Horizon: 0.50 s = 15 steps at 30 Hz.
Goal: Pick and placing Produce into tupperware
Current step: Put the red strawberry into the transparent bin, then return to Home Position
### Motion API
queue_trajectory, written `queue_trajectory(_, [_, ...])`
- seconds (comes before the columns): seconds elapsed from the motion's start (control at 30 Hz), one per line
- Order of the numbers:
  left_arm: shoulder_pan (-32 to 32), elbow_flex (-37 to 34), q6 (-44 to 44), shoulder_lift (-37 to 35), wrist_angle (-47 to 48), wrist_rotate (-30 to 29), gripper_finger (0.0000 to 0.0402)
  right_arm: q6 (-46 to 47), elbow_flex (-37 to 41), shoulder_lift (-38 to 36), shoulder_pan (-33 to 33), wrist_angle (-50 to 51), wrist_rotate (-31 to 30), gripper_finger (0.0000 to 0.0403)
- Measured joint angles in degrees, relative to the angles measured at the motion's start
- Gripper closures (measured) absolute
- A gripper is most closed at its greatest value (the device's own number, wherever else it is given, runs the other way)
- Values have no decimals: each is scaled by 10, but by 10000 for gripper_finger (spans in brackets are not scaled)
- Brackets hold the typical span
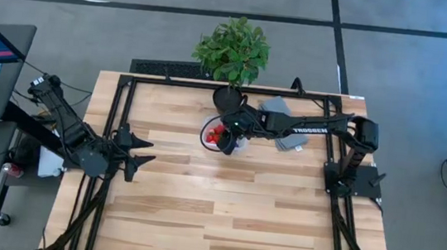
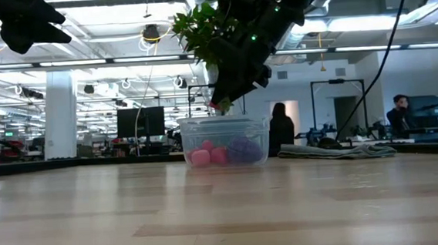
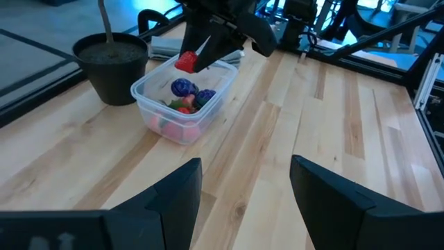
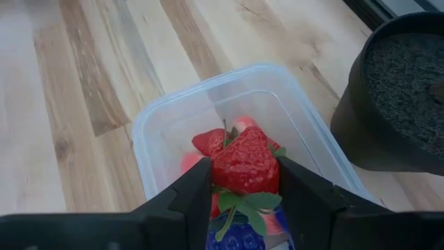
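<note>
The clear tupperware tub (image 1: 224,136) stands on the table's far middle, next to the black plant pot (image 1: 228,99). It holds red strawberries, pink round pieces (image 2: 200,156) and purple grape bunches (image 3: 184,87). My right gripper (image 4: 244,182) hangs just above the tub, shut on a red strawberry (image 4: 245,162) with a green top. In the left wrist view the strawberry (image 3: 186,62) shows above the tub's rim. My left gripper (image 1: 147,151) waits open near the table's left edge, raised off the table. My right gripper pinches the red strawberry by its two sides (image 4: 220,170) between the two fingers, coming from above and pointing down. The strawberry is lifted clear, directly over the tub's opening (image 4: 208,111), its green top (image 4: 248,203) lying back between the fingers.
The potted plant (image 1: 233,49) rises just beyond the tub at the far edge. A folded grey cloth (image 1: 281,118) lies to the tub's right, under the right arm. The black frame rails (image 1: 113,130) run along the table's sides. Bare wood (image 1: 222,216) spreads toward the near edge.
</note>
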State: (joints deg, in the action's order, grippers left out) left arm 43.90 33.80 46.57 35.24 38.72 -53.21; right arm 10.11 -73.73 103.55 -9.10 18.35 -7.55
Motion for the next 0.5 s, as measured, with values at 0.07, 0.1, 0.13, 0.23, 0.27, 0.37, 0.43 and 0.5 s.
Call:
queue_trajectory(0.07, [0,0,0,0,2,0,191,0,0,0,0,0,0,224])
queue_trajectory(0.1, [0,0,0,0,3,0,191,0,0,0,0,0,0,221])
queue_trajectory(0.13, [0,0,0,0,3,0,191,0,0,0,0,0,0,218])
queue_trajectory(0.23, [0,0,0,0,4,0,191,0,0,0,0,0,0,211])
queue_trajectory(0.27, [0,0,0,0,4,0,191,0,0,0,0,0,0,210])
queue_trajectory(0.37, [0,0,0,0,4,0,191,0,0,0,0,0,0,205])
queue_trajectory(0.43, [0,0,0,0,4,0,191,0,0,0,1,0,0,202])
queue_trajectory(0.5, [0,0,1,0,4,-1,191,0,0,0,1,0,0,198])
